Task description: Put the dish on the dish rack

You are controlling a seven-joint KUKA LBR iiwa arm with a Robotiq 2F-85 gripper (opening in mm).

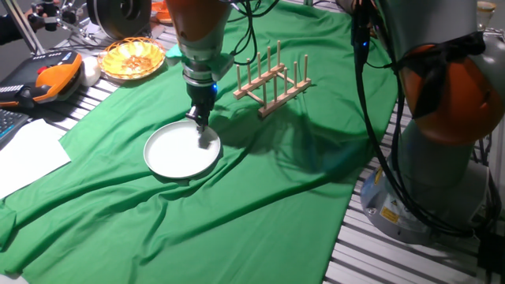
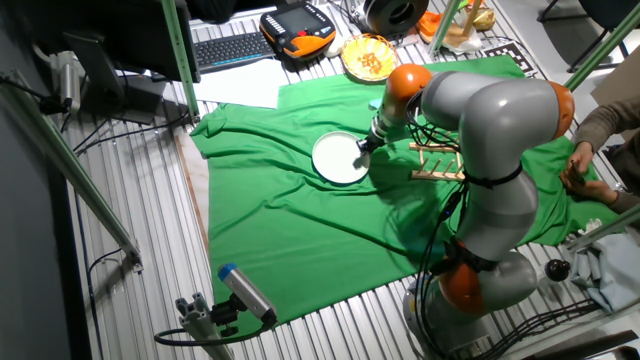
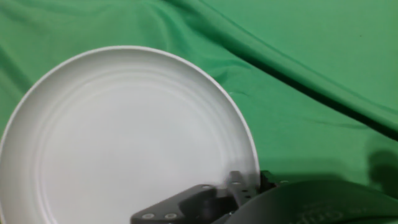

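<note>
The dish is a plain white round plate lying flat on the green cloth; it also shows in the other fixed view and fills the left of the hand view. My gripper points down at the dish's far right rim, with its tips at or just above the rim. In the hand view one finger shows over the dish just inside the rim; the other is hidden in a dark mass. The jaws are not yet closed on the rim. The dish rack, light wood with upright pegs, stands to the right of the dish.
An orange-yellow woven basket of food sits at the back left beyond the cloth's edge. An orange pendant and white paper lie left of the cloth. The arm's base stands at the right. The cloth has folds.
</note>
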